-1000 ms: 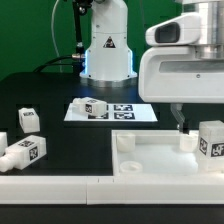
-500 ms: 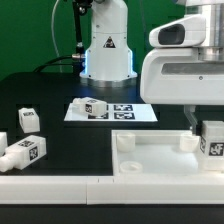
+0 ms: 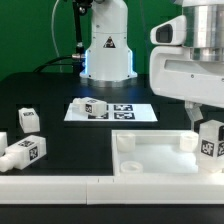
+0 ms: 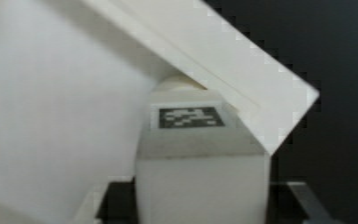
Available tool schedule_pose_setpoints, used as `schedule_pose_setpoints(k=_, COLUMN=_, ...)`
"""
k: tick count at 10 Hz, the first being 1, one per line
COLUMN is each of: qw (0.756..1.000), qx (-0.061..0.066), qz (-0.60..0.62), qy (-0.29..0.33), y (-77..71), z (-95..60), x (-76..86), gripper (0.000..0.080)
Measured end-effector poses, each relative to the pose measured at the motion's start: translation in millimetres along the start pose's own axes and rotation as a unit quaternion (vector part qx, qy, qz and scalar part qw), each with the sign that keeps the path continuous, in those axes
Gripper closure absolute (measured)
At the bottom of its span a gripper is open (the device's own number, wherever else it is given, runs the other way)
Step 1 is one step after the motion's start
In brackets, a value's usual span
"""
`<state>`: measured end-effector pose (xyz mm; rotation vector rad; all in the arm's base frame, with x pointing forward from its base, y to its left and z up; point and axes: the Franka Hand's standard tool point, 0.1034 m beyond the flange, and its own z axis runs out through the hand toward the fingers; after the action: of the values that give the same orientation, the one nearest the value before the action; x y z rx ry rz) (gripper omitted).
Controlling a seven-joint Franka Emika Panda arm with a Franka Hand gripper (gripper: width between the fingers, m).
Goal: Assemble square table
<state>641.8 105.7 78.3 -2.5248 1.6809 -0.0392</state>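
Black tabletop (image 3: 50, 98) fills the scene, with the arm's white base (image 3: 105, 50) at the back and a long white rail (image 3: 50, 188) along the front edge. The held leg (image 3: 212, 138) stands upright at the exterior view's right, long axis vertical and tag facing the camera, at the near right corner of the square panel (image 3: 160, 160). The gripper (image 4: 197, 192) comes down on it from above. In the wrist view the leg fills the gap between the two dark fingers (image 4: 293, 200), so the jaws look clamped on its sides, though the contact itself is too blurred to be sure of. That view also shows the leg's tagged end against the panel's corner rim; how far it is screwed in I cannot tell. The coming move seems to turn on screwing the leg into the panel's near right corner, with the leg kept vertical. Room is open above the panel. Four spare pieces show: one on the marker board (image 3: 135, 112), three at the exterior view's left (image 3: 28, 120) (image 3: 25, 152).
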Motion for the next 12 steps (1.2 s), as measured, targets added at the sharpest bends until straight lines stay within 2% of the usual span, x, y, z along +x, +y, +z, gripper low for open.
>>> schedule_pose_setpoints(k=2, qw=0.992, qx=0.005, qz=0.129, qy=-0.004, y=1.1, z=0.1, x=-0.5, gripper=0.0514)
schedule_pose_setpoints(k=4, qw=0.989, qx=0.005, qz=0.150, qy=-0.005, y=1.5, z=0.0, x=0.0, gripper=0.0514)
schedule_pose_setpoints(k=5, qw=0.993, qx=0.004, qz=0.121, qy=-0.005, y=1.8, z=0.3, x=-0.1, gripper=0.0514)
schedule_pose_setpoints(k=6, qw=0.998, qx=-0.003, qz=0.061, qy=-0.006, y=3.7, z=0.9, x=-1.9, gripper=0.0347)
schedule_pose_setpoints(k=7, qw=1.000, qx=-0.007, qz=-0.009, qy=-0.004, y=4.1, z=1.6, x=-5.5, gripper=0.0347)
schedule_pose_setpoints(k=8, qw=0.993, qx=-0.008, qz=-0.119, qy=-0.004, y=3.3, z=1.7, x=-9.0, gripper=0.0191)
schedule_pose_setpoints(k=11, qw=0.975, qx=-0.007, qz=-0.224, qy=-0.005, y=2.9, z=2.1, x=-10.2, gripper=0.0152)
schedule_pose_setpoints(k=12, qw=0.956, qx=-0.009, qz=-0.294, qy=-0.003, y=2.1, z=1.4, x=-10.0, gripper=0.0152)
